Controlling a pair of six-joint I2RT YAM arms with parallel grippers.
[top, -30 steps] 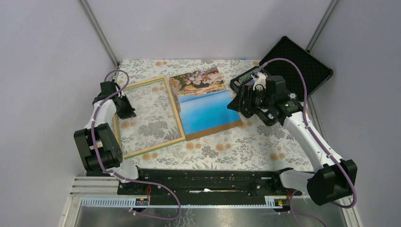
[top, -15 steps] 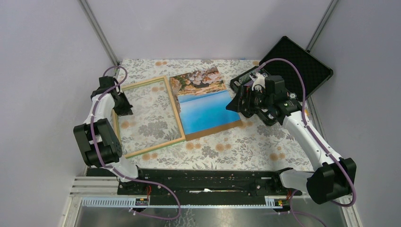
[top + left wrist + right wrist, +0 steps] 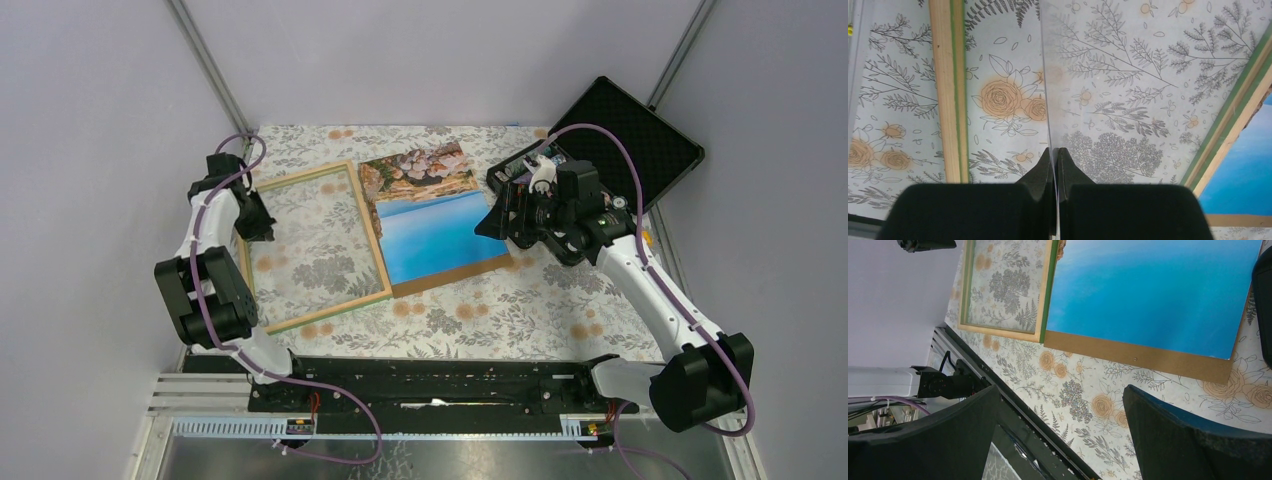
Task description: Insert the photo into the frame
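The frame (image 3: 376, 250) is lying flat on the flowered tablecloth (image 3: 500, 310), left of centre, with the cloth's pattern showing through it. The photo (image 3: 430, 215) is lying face up outside the frame, right against its right rail. It is resting on a brown board (image 3: 455, 272), a strip of which is showing along the near edge. That rail is sitting between the photo and the frame's opening. The left gripper (image 3: 262, 228) is hanging over the frame's left side, fingers pressed together and pinching the thin edge of a clear pane (image 3: 1128, 75). The right gripper (image 3: 492, 218) is hovering over the photo's right edge with fingers spread wide, holding nothing. An open black case (image 3: 625, 135) is sitting behind the right arm at the far right corner.
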